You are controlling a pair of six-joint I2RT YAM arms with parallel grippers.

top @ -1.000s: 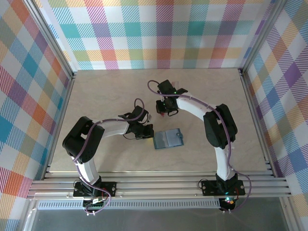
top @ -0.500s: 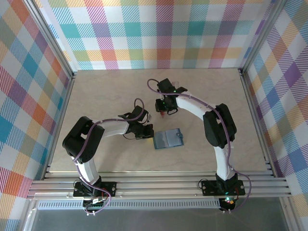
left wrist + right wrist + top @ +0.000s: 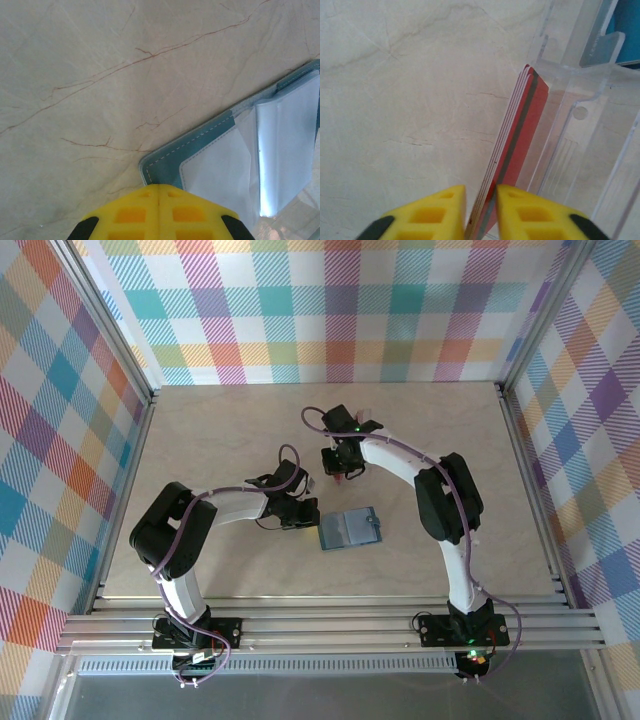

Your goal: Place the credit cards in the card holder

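The right arm's elbow has swung a little toward 9 o'clock. The card holder [image 3: 350,528] has not moved. The right gripper [image 3: 480,194] is closing on a thin stack of red credit cards [image 3: 522,125] beside one clear case [image 3: 592,135]. I cannot count the stack. The left gripper [image 3: 159,195] has its fingers pressed together at the corner of the one open card holder, which lies at 6 o'clock from the right gripper.

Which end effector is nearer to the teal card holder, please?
Left. The left end effector sits right at the teal card holder's left corner; the right end effector is farther back, closing on red credit cards beside the clear case.
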